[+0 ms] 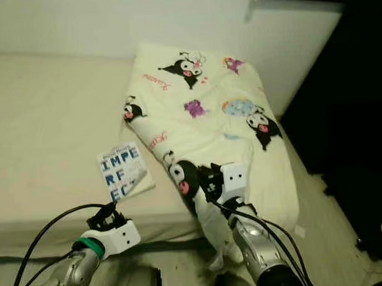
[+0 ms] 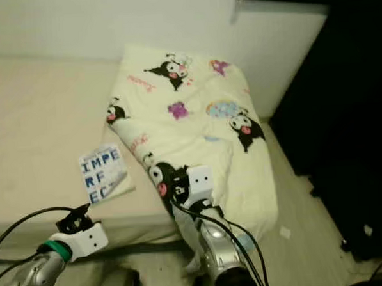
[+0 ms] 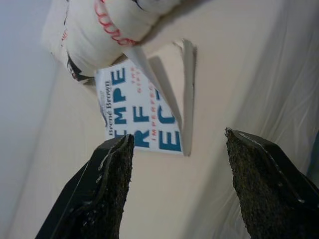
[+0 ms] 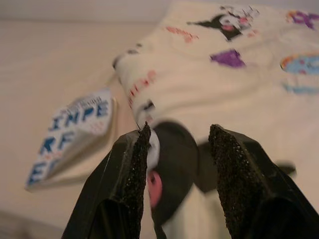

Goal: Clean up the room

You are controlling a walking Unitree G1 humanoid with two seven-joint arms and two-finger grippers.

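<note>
A book (image 1: 123, 172) with big blue letters lies on the cream bed (image 1: 43, 125), its cover partly lifted. Beside it, on the bed's right side, lies a folded cream quilt (image 1: 208, 110) printed with black cartoon figures. My left gripper (image 1: 109, 215) hovers open at the bed's front edge, just short of the book (image 3: 144, 114). My right gripper (image 1: 205, 178) is open at the quilt's near corner. Its fingers (image 4: 132, 164) stand either side of a black print on the quilt (image 4: 219, 84).
A white wall runs behind the bed. A dark mass (image 1: 349, 109) stands to the right, with a strip of pale floor (image 1: 316, 207) and a small white scrap (image 1: 300, 231) between it and the bed. The quilt's corner hangs over the bed's front edge (image 1: 217, 244).
</note>
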